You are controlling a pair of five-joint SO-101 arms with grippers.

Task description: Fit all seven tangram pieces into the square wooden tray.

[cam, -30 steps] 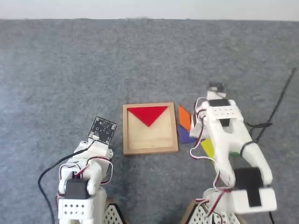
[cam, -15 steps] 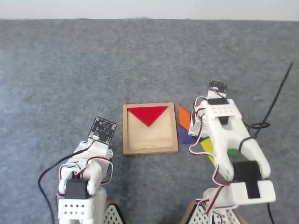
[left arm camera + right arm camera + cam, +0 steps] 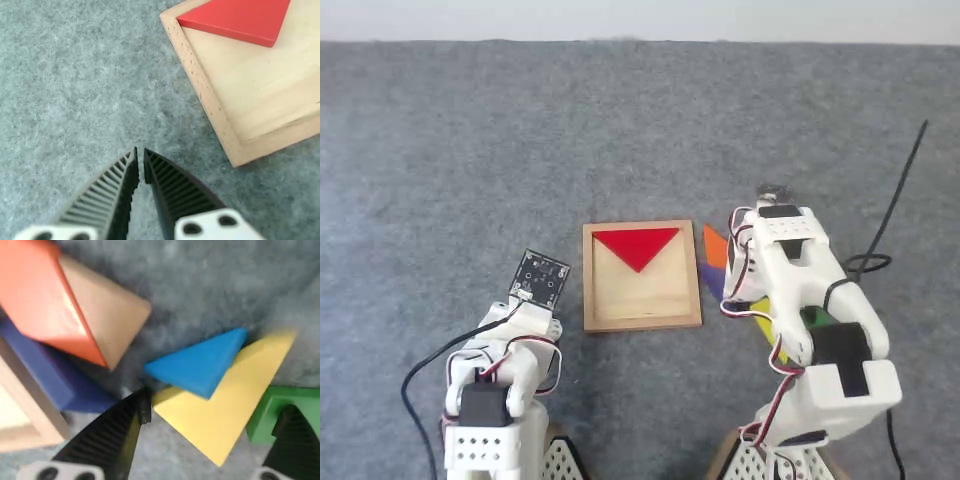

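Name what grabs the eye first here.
The red triangle lies alone in the tray, against its far edge. Right of the tray, the right claw hangs open over the yellow triangle, which touches the blue triangle.

Grey carpet [image 3: 470, 130] underneath everything; pale wall strip [image 3: 640, 20] along its far edge.

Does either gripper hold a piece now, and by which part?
Nothing is held. Left gripper shut, empty; right gripper open around the yellow triangle.
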